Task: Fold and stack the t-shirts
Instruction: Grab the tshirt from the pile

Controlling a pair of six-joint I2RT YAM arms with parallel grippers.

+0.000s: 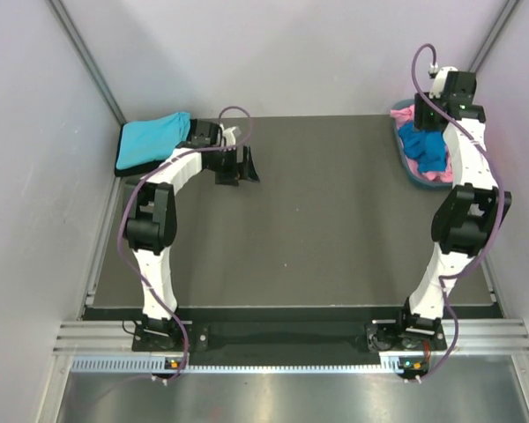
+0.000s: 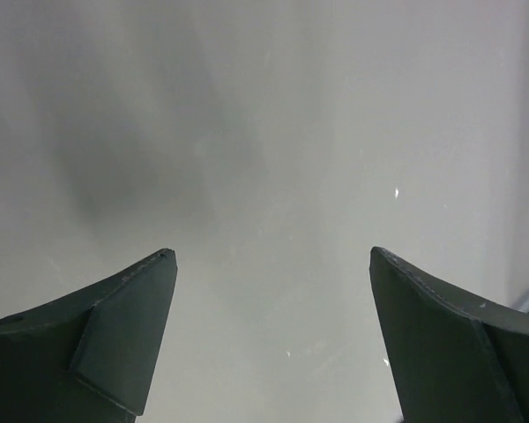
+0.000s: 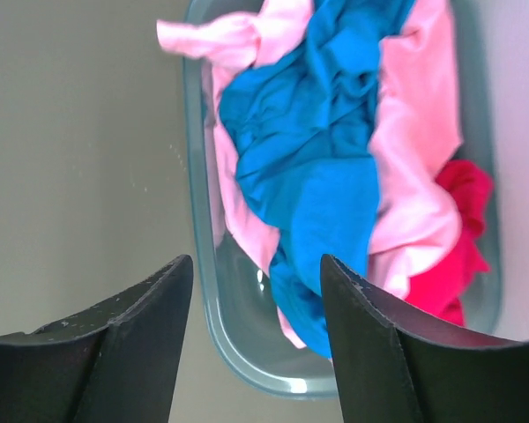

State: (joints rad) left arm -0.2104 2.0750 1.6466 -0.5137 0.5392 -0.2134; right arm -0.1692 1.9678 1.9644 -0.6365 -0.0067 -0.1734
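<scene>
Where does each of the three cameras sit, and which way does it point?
Top: fixed above and behind, looking down on the table; left arm and right arm show.
Left wrist: on the left arm, facing a bare grey surface; open left fingers show.
Right wrist: on the right arm, looking down into the tub; right fingers show.
Shared: top and right wrist both show tub and blue t-shirt.

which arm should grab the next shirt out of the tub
Right. Its open claw hangs over the tub, where the bright blue shirt lies on top. The left claw is beside the turquoise shirt, away from the tub.
</scene>
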